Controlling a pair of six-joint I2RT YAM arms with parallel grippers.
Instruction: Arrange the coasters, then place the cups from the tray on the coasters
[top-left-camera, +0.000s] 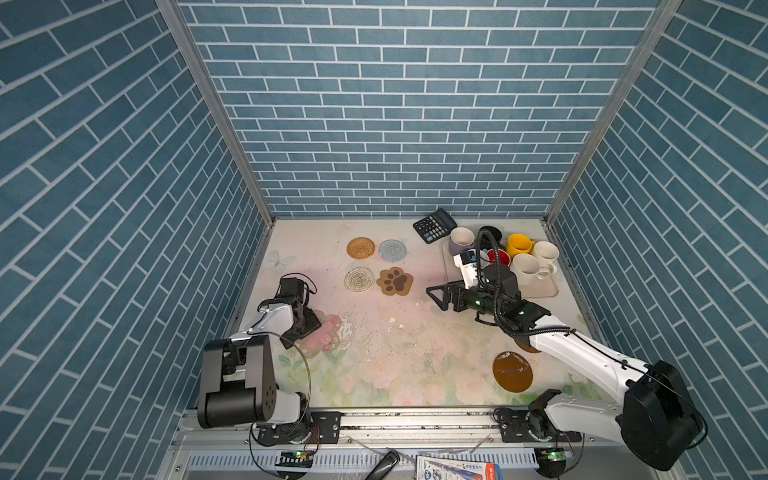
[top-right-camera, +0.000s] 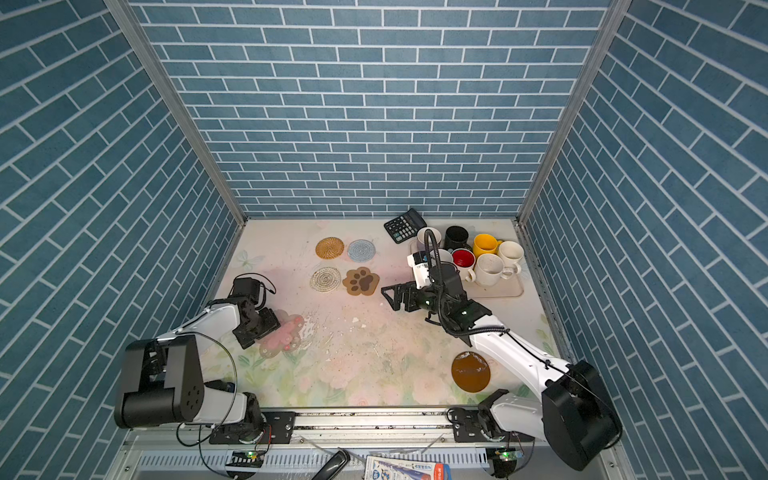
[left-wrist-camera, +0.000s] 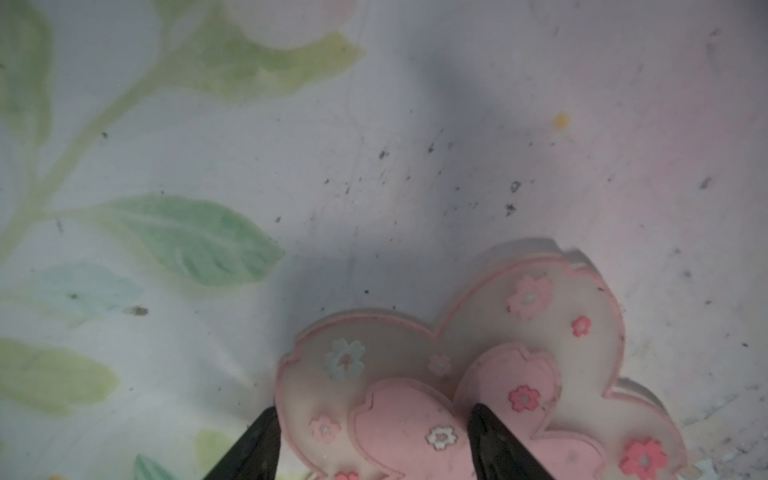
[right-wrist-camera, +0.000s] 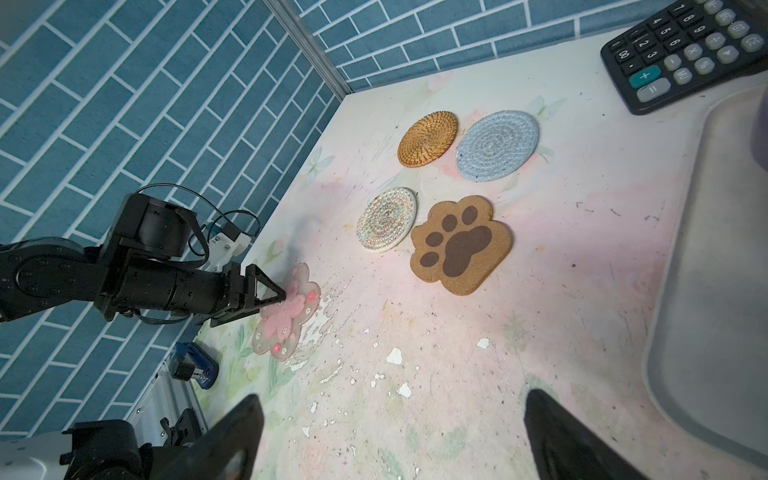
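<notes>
The pink-white flowery coaster (left-wrist-camera: 415, 419) lies at the table's left. My left gripper (left-wrist-camera: 374, 407) is down on it, jaws apart: one fingertip (left-wrist-camera: 266, 419) sits just off its edge and the other rests on its top. Four coasters form a square at the back: woven tan (top-left-camera: 360, 248), blue-grey (top-left-camera: 392, 250), clear lacy (top-left-camera: 359, 279) and brown paw (top-left-camera: 394, 281). An amber disc (top-left-camera: 512, 371) lies front right; another amber disc (top-left-camera: 524, 345) peeks from under my right arm. Several cups, among them yellow (top-left-camera: 518, 244) and black (top-left-camera: 490, 232), stand on the tray (top-left-camera: 540, 291). My right gripper (top-left-camera: 436, 295) hovers open and empty left of the tray.
A black calculator (top-left-camera: 434, 225) lies at the back beside the tray's far corner. Blue brick walls close in the table on three sides. The table top (right-wrist-camera: 415, 353) is flaked and speckled in the middle.
</notes>
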